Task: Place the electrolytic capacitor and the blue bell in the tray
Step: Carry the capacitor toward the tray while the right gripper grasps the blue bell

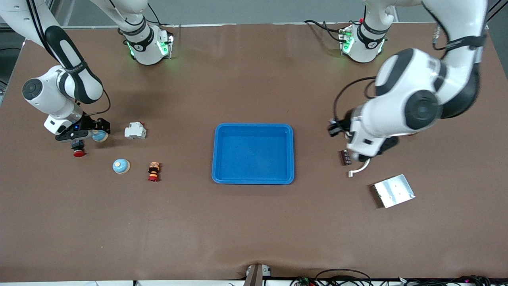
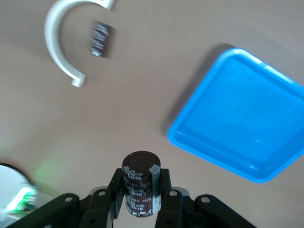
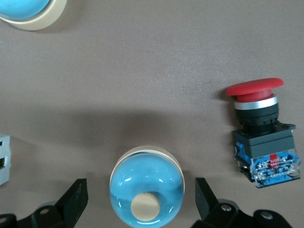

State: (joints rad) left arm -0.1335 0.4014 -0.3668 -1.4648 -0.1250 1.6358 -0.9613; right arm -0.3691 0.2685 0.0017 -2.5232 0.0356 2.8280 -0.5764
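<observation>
The left hand (image 2: 140,202) is clamped on the electrolytic capacitor (image 2: 140,190), a dark cylinder held level between the fingers with its flat end cap facing sideways. In the front view this hand's fingers show at the left of the left arm's own wrist, over bare tabletop (image 1: 254,222) at the left arm's end, between the tray (image 1: 253,153) and a silver plate (image 1: 394,190). A white curved hook (image 2: 61,42) and a small dark component (image 2: 101,39) lie on the tabletop beneath it.

The governing relation for the left arm: the tray lies to the side of the hand, toward the table's middle, and stands empty. The coming move is judged to be a sideways carry until the capacitor is over the tray floor (not merely over the rim).

The right hand (image 3: 142,202) is spread wide and holds nothing. One blue bell (image 3: 146,186) sits on the tabletop directly between its fingers, dome up, knob centred; closing should grip it across the round base. A second blue bell (image 1: 121,166) lies nearer to the front camera, a red push-button (image 3: 259,128) lies just beside the hand, and a white block (image 1: 135,130) sits nearby. The right arm is the nearer arm for either bell.
</observation>
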